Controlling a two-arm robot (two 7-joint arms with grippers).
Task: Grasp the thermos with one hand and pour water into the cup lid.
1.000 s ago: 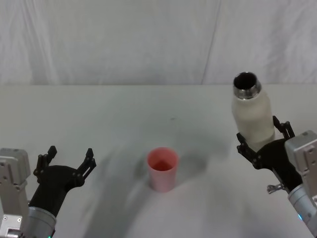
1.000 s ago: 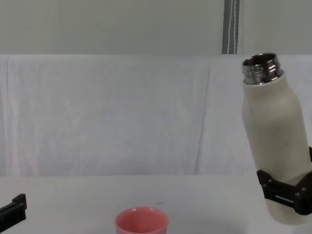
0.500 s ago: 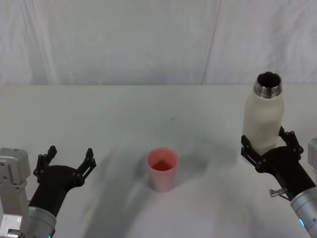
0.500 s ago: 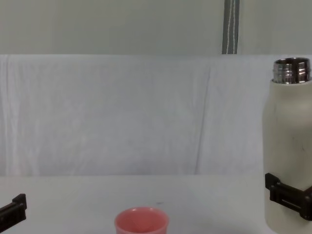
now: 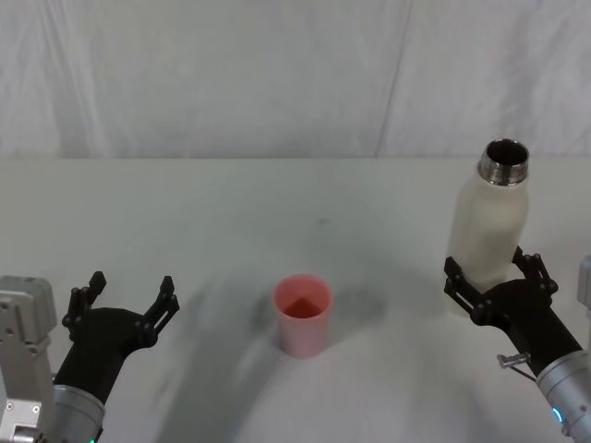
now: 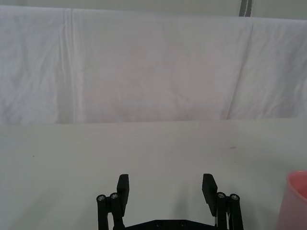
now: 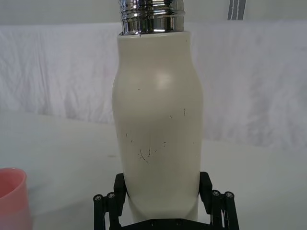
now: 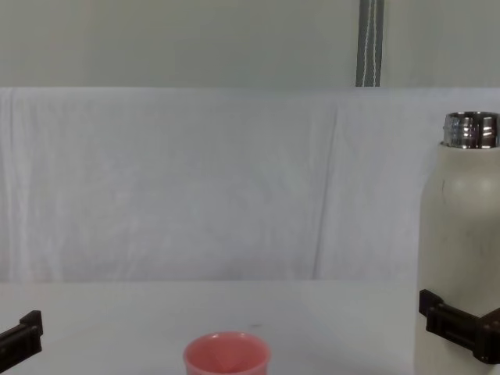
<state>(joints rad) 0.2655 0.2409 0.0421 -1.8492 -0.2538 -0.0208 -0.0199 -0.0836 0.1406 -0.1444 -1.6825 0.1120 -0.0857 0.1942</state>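
The cream-white thermos (image 5: 489,221) is held upright just above the right of the table, its open steel neck on top. My right gripper (image 5: 494,272) is shut on its lower body, one black finger on each side. The right wrist view shows the thermos (image 7: 158,105) held between the jaws of that gripper (image 7: 162,187). In the chest view the thermos (image 8: 461,250) rises at the right edge. The pink cup lid (image 5: 302,314) stands upright at the table's middle, left of the thermos and apart from it. My left gripper (image 5: 125,295) rests open at the near left, holding nothing.
A white cloth (image 5: 185,212) covers the table, and a white curtain (image 5: 277,74) hangs behind it. The cup lid (image 6: 297,191) shows at the edge of the left wrist view, off to one side of the open left gripper (image 6: 165,184).
The thermos went from tilted toward the cup lid to upright. My right gripper carried it to the right and lower. The left arm has not moved.
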